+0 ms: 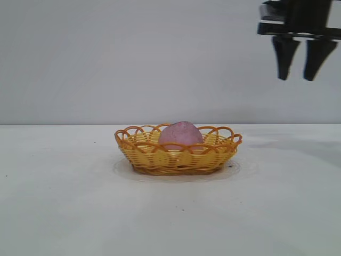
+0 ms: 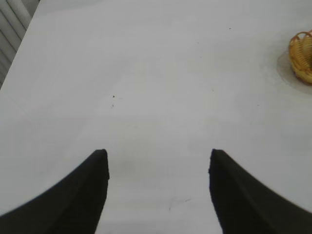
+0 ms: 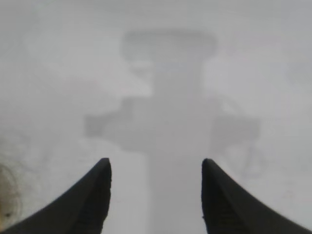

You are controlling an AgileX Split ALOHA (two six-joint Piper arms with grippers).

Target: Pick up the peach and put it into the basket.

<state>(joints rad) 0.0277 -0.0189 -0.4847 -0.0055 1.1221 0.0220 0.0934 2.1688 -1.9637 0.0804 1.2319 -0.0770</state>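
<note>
A flat white surface [image 1: 64, 213] runs back to a plain pale grey wall [image 1: 133, 58] behind its far edge.

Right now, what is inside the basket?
The peach sits inside the basket, its top showing above the looped rim. Its lower part and the basket floor are hidden by the woven wall. The right gripper hangs open, empty, up to the side.

Soft, even light fills the exterior view, and the basket [image 1: 178, 152] casts only a faint halo shadow on the white table [image 1: 64, 213]. The right wrist view is hazy and blurred, with the arm's grey shadow [image 3: 170, 117] spread across the tabletop.
</note>
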